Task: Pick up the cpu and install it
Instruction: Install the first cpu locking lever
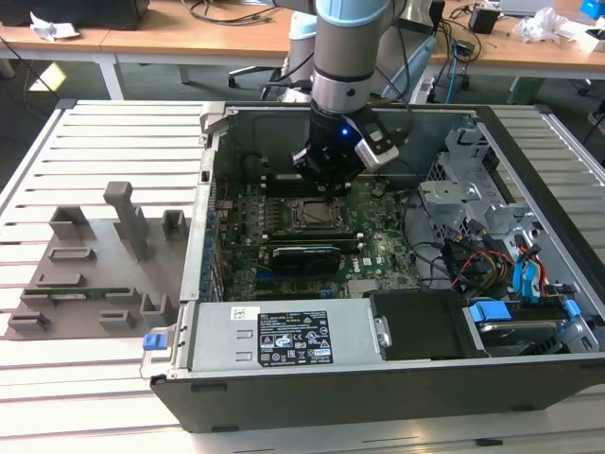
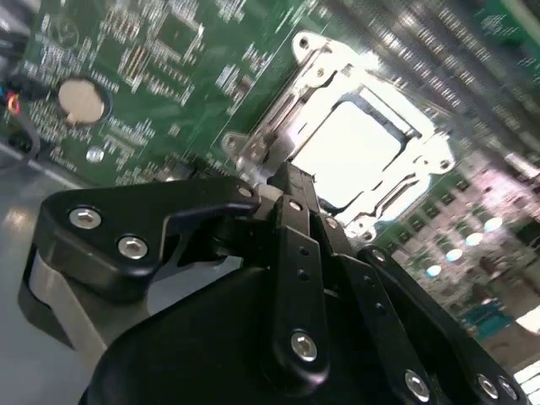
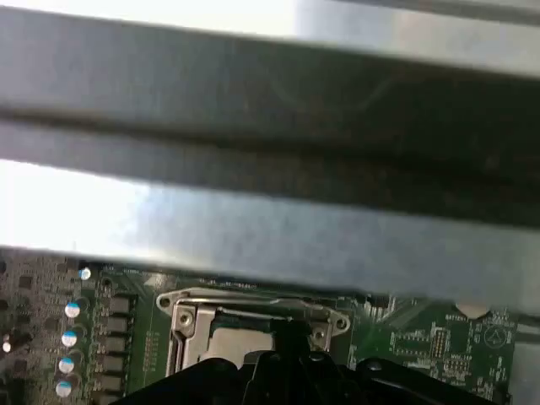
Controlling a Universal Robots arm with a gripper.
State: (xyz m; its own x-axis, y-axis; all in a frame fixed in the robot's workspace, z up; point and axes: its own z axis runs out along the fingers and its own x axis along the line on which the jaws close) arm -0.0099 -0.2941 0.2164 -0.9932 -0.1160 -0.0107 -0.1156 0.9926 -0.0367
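Silvery metal: the cpu lies flat in the socket of the green motherboard, its plate shining very bright in the second wrist view.
Cpu in the first wrist view: the cpu shows as a pale plate inside the metal frame of the socket; its near part is cut off by the black gripper body.
Cpu direction: it is square, so no long axis can be told; its edges run parallel with the socket frame, the flat top faces up.
Gripper: the gripper has its tip at the edge of the socket, just beside the cpu; the fingers look pressed together with nothing between them, but I cannot tell if the tip touches the frame.
Exterior view: the gripper hangs over the socket inside the open computer case; the cpu itself is hard to make out there.
Hidden: a blurred grey case wall covers much of the first wrist view.
Around: the case stands on a slatted tabletop, and a grey fixture lies at the exterior view's left.
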